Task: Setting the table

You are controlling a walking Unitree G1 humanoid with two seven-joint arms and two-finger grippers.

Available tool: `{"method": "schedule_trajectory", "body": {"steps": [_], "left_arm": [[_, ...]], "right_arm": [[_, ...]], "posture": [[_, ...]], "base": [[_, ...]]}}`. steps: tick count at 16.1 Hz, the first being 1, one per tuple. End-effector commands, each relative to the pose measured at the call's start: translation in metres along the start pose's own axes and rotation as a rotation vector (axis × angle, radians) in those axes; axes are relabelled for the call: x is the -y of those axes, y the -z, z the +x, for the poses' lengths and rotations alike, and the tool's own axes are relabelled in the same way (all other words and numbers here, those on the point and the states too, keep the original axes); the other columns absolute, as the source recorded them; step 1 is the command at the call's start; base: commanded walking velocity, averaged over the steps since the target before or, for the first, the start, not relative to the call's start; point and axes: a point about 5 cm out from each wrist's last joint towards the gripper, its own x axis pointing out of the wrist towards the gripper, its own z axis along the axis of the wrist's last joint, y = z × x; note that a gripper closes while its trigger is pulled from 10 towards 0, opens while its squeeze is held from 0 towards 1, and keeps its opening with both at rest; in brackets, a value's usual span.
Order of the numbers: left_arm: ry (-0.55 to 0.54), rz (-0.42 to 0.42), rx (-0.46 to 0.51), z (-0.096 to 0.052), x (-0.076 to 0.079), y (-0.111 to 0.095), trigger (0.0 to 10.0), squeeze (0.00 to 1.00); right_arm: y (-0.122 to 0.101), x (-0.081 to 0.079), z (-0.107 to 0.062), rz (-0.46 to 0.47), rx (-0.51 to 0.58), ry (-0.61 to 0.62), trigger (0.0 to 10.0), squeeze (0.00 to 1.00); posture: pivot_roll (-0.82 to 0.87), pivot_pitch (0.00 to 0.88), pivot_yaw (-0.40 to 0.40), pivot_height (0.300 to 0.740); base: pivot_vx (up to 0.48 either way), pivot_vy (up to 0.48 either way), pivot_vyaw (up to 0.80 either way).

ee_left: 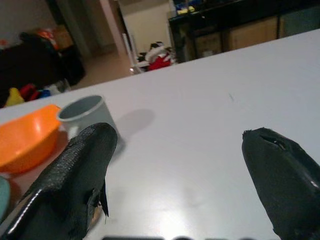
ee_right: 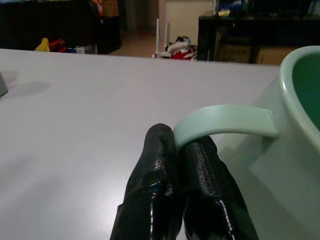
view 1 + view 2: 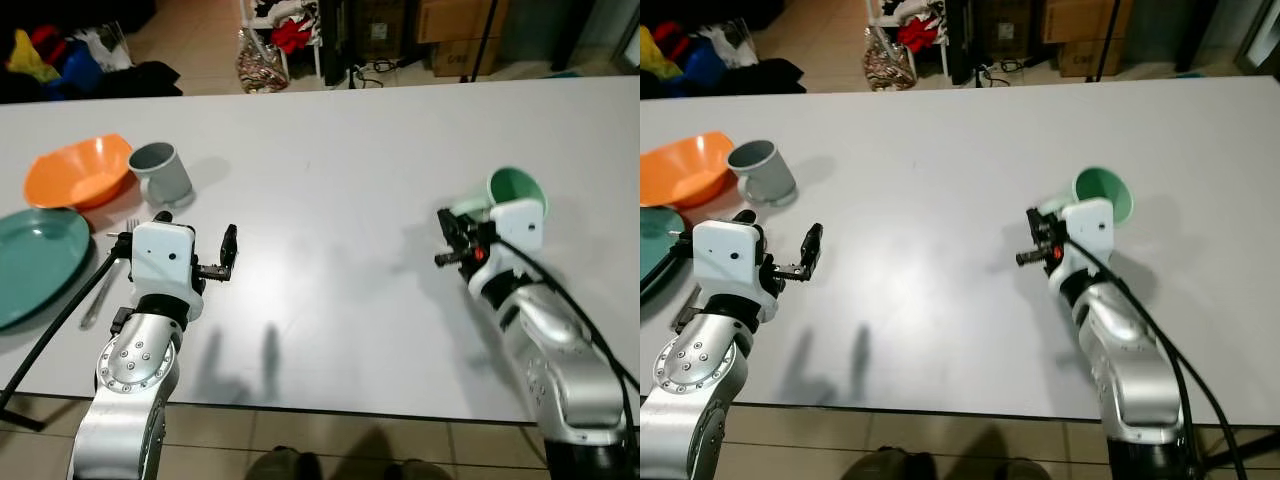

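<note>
A pale green mug (image 3: 518, 190) is held above the right of the white table (image 3: 330, 180). My right gripper (image 2: 177, 145) is shut at its curved handle (image 2: 225, 122), the fingers pressed together and pointing left. My left gripper (image 1: 180, 190) hovers open near the table's front left, nothing between its fingers. Just beyond it stand a grey mug (image 3: 160, 172) and an orange bowl (image 3: 80, 170). A teal plate (image 3: 35, 260) lies at the left edge with a fork (image 3: 105, 285) beside it.
The table's near edge runs just below both arms. A black cable (image 3: 50, 335) crosses the front left corner. Past the far edge are bags, clothes (image 3: 285, 35) and cardboard boxes (image 3: 455, 20) on the floor. Bare tabletop lies between the two grippers.
</note>
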Motion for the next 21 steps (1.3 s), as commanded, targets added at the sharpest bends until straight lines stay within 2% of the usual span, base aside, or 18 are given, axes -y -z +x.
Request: {"method": "schedule_trajectory", "body": {"steps": [1,2,4,6,8,12,14,18,20,21], "left_arm": [[-0.009,0.012,0.004,-0.003,-0.003,-0.001,10.0,0.0],[-0.015,0.007,0.006,-0.003,-0.003,-0.001,10.0,0.0],[-0.03,-0.001,0.026,-0.004,-0.004,-0.001,10.0,0.0],[-0.014,0.003,0.018,-0.004,0.0,0.0,10.0,0.0],[-0.001,-0.033,0.036,-0.003,0.003,-0.005,10.0,0.0],[0.03,-0.063,0.036,0.001,0.016,-0.002,10.0,0.0],[0.031,-0.074,0.038,0.001,0.019,-0.002,10.0,0.0],[0.014,-0.081,0.026,-0.001,0.018,0.002,10.0,0.0],[0.005,-0.08,0.022,-0.002,0.017,0.003,10.0,0.0],[0.008,-0.094,0.02,-0.005,0.017,0.003,10.0,0.0]], "right_arm": [[-0.009,-0.002,-0.001,-0.017,0.015,-0.028,10.0,0.0],[-0.008,-0.004,-0.001,-0.043,-0.009,-0.047,10.0,0.0],[-0.012,-0.007,-0.006,-0.037,-0.018,-0.075,10.0,0.0],[-0.002,-0.008,-0.005,-0.029,-0.029,-0.068,10.0,0.0],[0.006,-0.004,-0.002,-0.006,-0.024,-0.034,10.0,0.0],[0.012,-0.001,0.002,-0.096,-0.076,-0.058,10.0,0.0],[0.013,-0.001,0.004,-0.095,-0.07,-0.056,10.0,0.0],[0.013,-0.005,0.007,-0.091,-0.056,-0.063,10.0,0.0],[0.013,-0.007,0.008,-0.14,-0.065,-0.078,10.0,0.0],[0.013,-0.007,0.009,-0.129,-0.068,-0.072,10.0,0.0]], "posture": [[-0.08,0.085,0.047,0.74],[-0.09,0.088,0.023,0.74],[-0.1,0.086,0.015,0.74],[-0.08,0.077,0.048,0.74],[-0.07,0.069,0.082,0.74],[-0.09,0.054,0.087,0.74],[-0.09,0.05,0.078,0.74],[-0.09,0.06,0.072,0.74],[-0.09,0.063,0.066,0.74],[-0.09,0.068,0.061,0.74]], "base": [[0.0,0.0,0.0],[0.0,0.0,0.0],[0.0,0.0,0.0],[0.126,0.0,0.0],[0.294,0.0,0.0],[0.325,0.0,0.0],[0.349,0.0,0.0],[0.346,0.0,0.0],[0.324,0.0,0.0],[0.0,0.0,0.0]]}}
